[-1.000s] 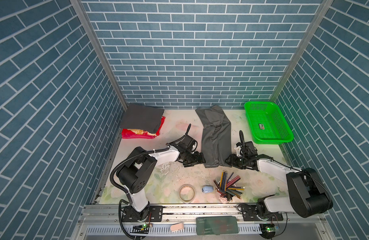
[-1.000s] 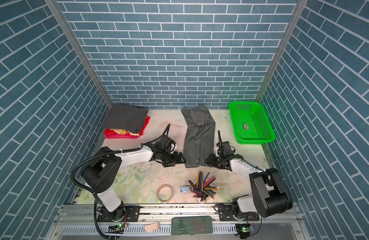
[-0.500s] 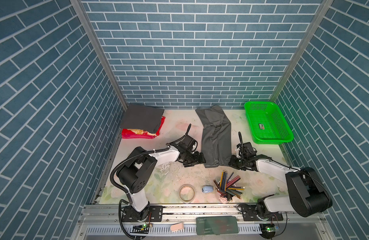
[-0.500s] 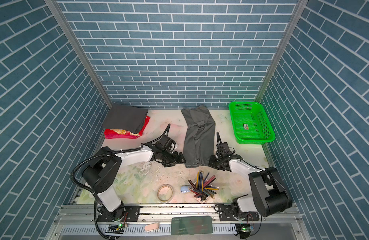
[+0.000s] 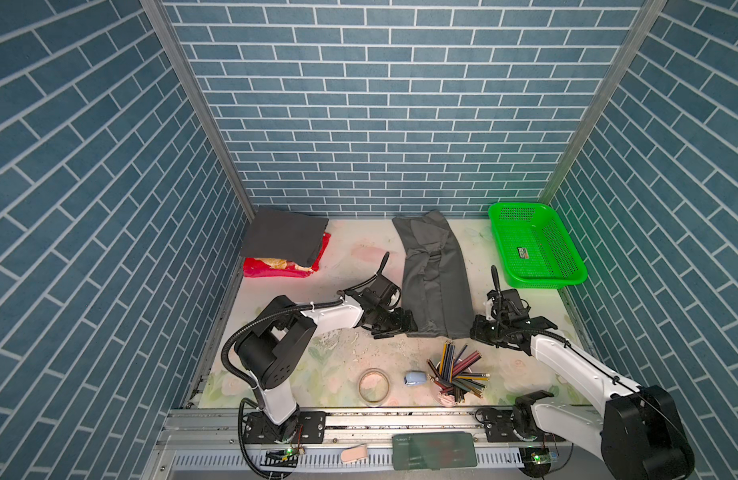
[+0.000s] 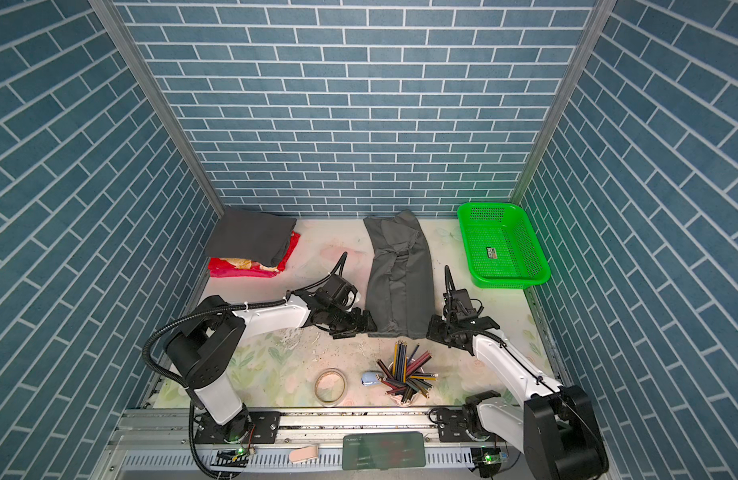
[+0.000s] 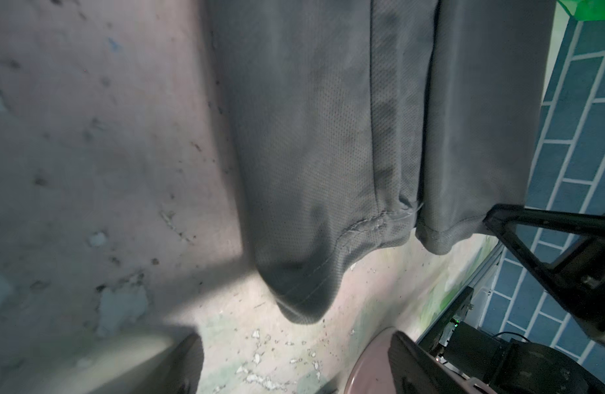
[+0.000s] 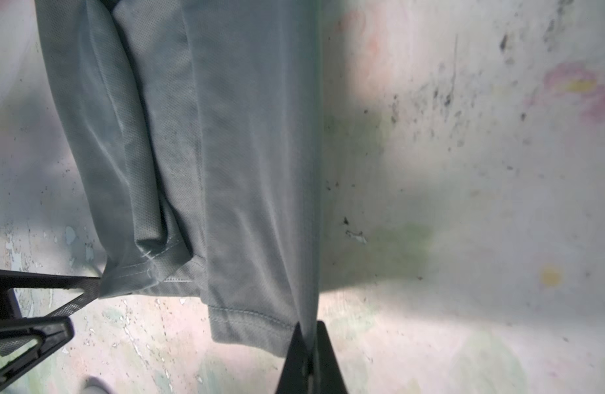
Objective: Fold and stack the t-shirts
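A mid-grey t-shirt (image 5: pixel 436 274) (image 6: pixel 400 274), folded lengthwise into a long strip, lies in the middle of the table in both top views. A charcoal t-shirt (image 5: pixel 282 237) (image 6: pixel 249 237) sits folded at the back left, on a red packet. My left gripper (image 5: pixel 404 324) (image 7: pixel 296 361) is open at the grey shirt's near left corner, and that corner (image 7: pixel 301 300) lies just ahead of its jaws, not between them. At the near right corner, my right gripper (image 5: pixel 475 328) (image 8: pixel 308 341) is shut on the shirt's hem edge (image 8: pixel 260 204).
A green mesh basket (image 5: pixel 567 274) stands at the back right. Near the front are a cup of coloured pencils (image 5: pixel 454 374), a tape ring (image 5: pixel 373 384) and a small blue object (image 5: pixel 414 378). The red packet (image 5: pixel 276 268) lies under the charcoal shirt.
My right gripper has shut on the grey shirt's near right hem. The left gripper has stayed open, and its arm has hardly moved, while the right arm has moved a little up and to the right, drawing the corner out.
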